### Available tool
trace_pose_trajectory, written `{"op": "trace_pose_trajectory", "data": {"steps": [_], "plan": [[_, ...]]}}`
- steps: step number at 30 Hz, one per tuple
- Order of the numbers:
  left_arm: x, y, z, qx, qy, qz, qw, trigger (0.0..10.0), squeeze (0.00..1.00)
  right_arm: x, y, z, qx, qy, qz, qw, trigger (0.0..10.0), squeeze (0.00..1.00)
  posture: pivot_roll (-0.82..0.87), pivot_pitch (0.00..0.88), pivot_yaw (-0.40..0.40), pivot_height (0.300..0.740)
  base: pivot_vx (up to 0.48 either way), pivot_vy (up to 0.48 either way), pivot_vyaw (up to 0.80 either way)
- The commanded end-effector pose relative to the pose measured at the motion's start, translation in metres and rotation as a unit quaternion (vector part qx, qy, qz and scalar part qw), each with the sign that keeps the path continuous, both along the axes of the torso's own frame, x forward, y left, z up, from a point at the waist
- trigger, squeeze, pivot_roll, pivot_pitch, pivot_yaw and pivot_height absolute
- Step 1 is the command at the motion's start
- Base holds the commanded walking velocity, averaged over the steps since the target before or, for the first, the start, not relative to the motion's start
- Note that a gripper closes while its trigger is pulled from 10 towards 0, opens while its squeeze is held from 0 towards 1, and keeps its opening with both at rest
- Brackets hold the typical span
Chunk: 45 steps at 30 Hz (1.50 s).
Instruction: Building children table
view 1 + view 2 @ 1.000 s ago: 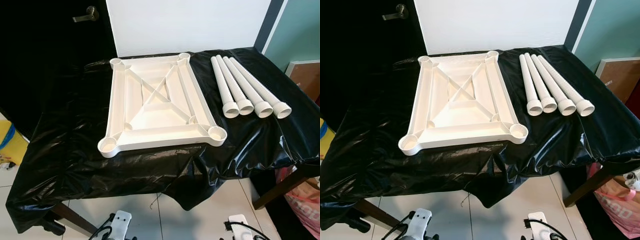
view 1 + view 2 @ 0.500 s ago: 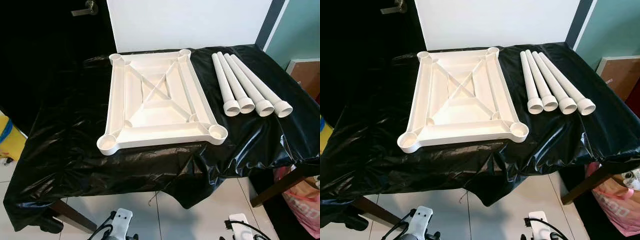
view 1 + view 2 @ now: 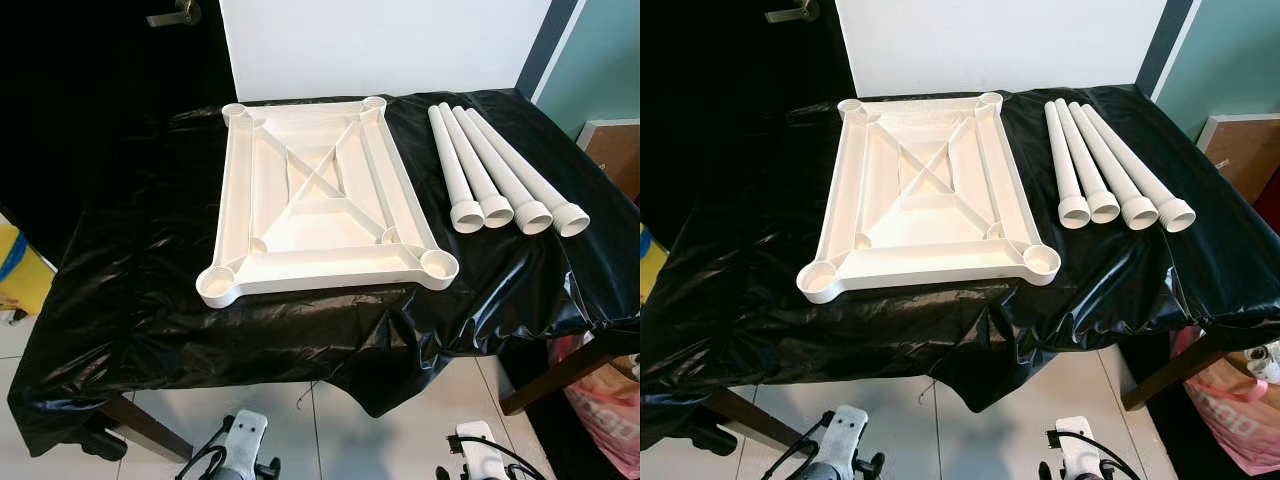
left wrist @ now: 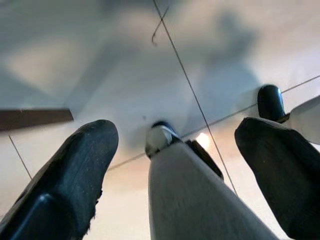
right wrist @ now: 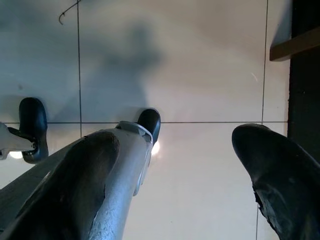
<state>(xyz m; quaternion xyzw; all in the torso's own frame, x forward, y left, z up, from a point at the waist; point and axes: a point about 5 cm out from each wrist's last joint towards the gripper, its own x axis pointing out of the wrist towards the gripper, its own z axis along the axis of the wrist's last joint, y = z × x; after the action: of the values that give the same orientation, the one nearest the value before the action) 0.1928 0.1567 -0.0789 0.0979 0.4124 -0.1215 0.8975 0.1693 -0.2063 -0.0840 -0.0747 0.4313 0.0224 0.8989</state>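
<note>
White tabletop (image 3: 320, 205) lying underside-up on the bench (image 3: 130, 300) draped in black plastic, four white legs (image 3: 505, 185) side by side to its right, close together, white wall behind, tiled floor (image 5: 200, 60) below, left gripper (image 4: 175, 165) and right gripper (image 5: 185, 165) hanging low, fingers apart.

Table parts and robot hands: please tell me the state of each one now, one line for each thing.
Tabletop: lying upside down on the black sheet, all four corner sockets empty.
Four legs: lying side by side to the tabletop's right, none fitted.
Left hand: open, holding nothing, hanging low over the tiled floor.
Right hand: open, holding nothing, hanging low over the floor.
</note>
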Motion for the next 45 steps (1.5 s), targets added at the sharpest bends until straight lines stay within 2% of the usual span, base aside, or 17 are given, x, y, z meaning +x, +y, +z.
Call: {"op": "trace_pose_trajectory", "data": {"steps": [1, 3, 7, 12, 20, 24, 25, 27, 29, 30, 38, 39, 41, 42, 43, 44, 45], "plan": [[-0.003, -0.007, 0.0, -0.044, 0.016, -0.06, 0.997, 10.0, 0.0, -0.004, -0.003, -0.001, 0.006, 0.004, -0.005, 1.0, 10.0, 0.0, 0.02, 0.061, -0.014, 0.74, 0.0, 0.0, 0.0], [-0.001, -0.008, 0.001, -0.044, 0.01, -0.07, 0.997, 10.0, 0.0, -0.004, -0.003, -0.001, 0.009, 0.002, -0.002, 1.0, 10.0, 0.0, 0.01, 0.065, -0.017, 0.74, 0.0, 0.0, 0.0], [0.008, -0.014, 0.009, -0.043, -0.033, -0.112, 0.992, 10.0, 0.0, 0.004, 0.003, 0.004, 0.037, -0.027, 0.025, 0.999, 10.0, 0.0, -0.02, 0.082, -0.021, 0.74, 0.0, 0.0, 0.0], [0.013, -0.02, 0.015, -0.057, -0.065, -0.128, 0.988, 10.0, 0.0, 0.007, 0.006, 0.007, 0.053, -0.045, 0.046, 0.996, 10.0, 0.0, -0.03, 0.097, -0.019, 0.74, 0.0, 0.0, 0.0], [0.014, -0.022, 0.022, -0.075, -0.102, -0.158, 0.979, 10.0, 0.0, 0.006, 0.009, 0.011, 0.079, -0.073, 0.079, 0.991, 10.0, 0.0, -0.05, 0.123, -0.01, 0.74, 0.0, 0.0, 0.0], [0.01, -0.022, 0.028, -0.099, -0.129, -0.197, 0.967, 10.0, 0.0, 0.006, 0.012, 0.018, 0.114, -0.112, 0.128, 0.979, 10.0, 0.0, -0.06, 0.137, 0.0, 0.74, 0.0, 0.0, 0.0], [0.01, -0.022, 0.028, -0.099, -0.129, -0.197, 0.967, 10.0, 0.0, 0.006, 0.012, 0.018, 0.114, -0.112, 0.128, 0.979, 10.0, 0.0, -0.06, 0.137, 0.0, 0.74, 0.0, 0.0, 0.0], [0.006, -0.021, 0.033, -0.126, -0.138, -0.231, 0.955, 10.0, 0.0, 0.009, 0.013, 0.027, 0.139, -0.145, 0.171, 0.965, 10.0, 0.0, -0.07, 0.142, 0.006, 0.74, 0.0, 0.0, 0.0], [0.004, -0.021, 0.035, -0.135, -0.139, -0.241, 0.951, 10.0, 0.0, 0.01, 0.014, 0.03, 0.147, -0.154, 0.184, 0.96, 10.0, 0.0, -0.07, 0.143, 0.007, 0.74, 0.0, 0.0, 0.0], [0.0, -0.021, 0.038, -0.148, -0.139, -0.267, 0.942, 10.0, 0.0, 0.011, 0.015, 0.035, 0.16, -0.168, 0.213, 0.949, 10.0, 0.0, -0.07, 0.144, 0.008, 0.74, 0.0, 0.0, 0.0], [-0.002, -0.022, 0.049, -0.177, -0.141, -0.292, 0.929, 10.0, 0.0, 0.013, 0.018, 0.042, 0.198, -0.174, 0.258, 0.93, 10.0, 0.0, -0.07, 0.147, 0.01, 0.74, 0.0, 0.0, 0.0], [-0.001, -0.025, 0.057, -0.201, -0.142, -0.298, 0.922, 10.0, 0.0, 0.015, 0.017, 0.049, 0.216, -0.181, 0.284, 0.916, 10.0, 0.0, -0.07, 0.149, 0.012, 0.74, 0.0, 0.0, 0.0], [-0.002, -0.029, 0.067, -0.231, -0.141, -0.306, 0.913, 10.0, 0.0, 0.018, 0.016, 0.058, 0.234, -0.19, 0.31, 0.902, 10.0, 0.0, -0.07, 0.149, 0.012, 0.74, 0.0, 0.0, 0.0], [-0.001, -0.031, 0.075, -0.242, -0.142, -0.319, 0.905, 10.0, 0.0, 0.019, 0.015, 0.064, 0.242, -0.192, 0.337, 0.89, 10.0, 0.0, -0.07, 0.15, 0.012, 0.74, 0.0, 0.0, 0.0], [-0.001, -0.031, 0.075, -0.242, -0.142, -0.319, 0.905, 10.0, 0.0, 0.019, 0.015, 0.064, 0.242, -0.192, 0.337, 0.89, 10.0, 0.0, -0.07, 0.15, 0.012, 0.74, 0.0, 0.0, 0.0], [0.0, -0.034, 0.088, -0.26, -0.141, -0.343, 0.892, 10.0, 0.0, 0.019, 0.015, 0.075, 0.261, -0.188, 0.38, 0.867, 10.0, 0.0, -0.07, 0.151, 0.013, 0.74, 0.0, 0.0, 0.0], [0.0, -0.035, 0.094, -0.267, -0.14, -0.356, 0.884, 10.0, 0.0, 0.019, 0.015, 0.081, 0.27, -0.186, 0.4, 0.856, 10.0, 0.0, -0.07, 0.151, 0.013, 0.74, 0.0, 0.0, 0.0]]}}
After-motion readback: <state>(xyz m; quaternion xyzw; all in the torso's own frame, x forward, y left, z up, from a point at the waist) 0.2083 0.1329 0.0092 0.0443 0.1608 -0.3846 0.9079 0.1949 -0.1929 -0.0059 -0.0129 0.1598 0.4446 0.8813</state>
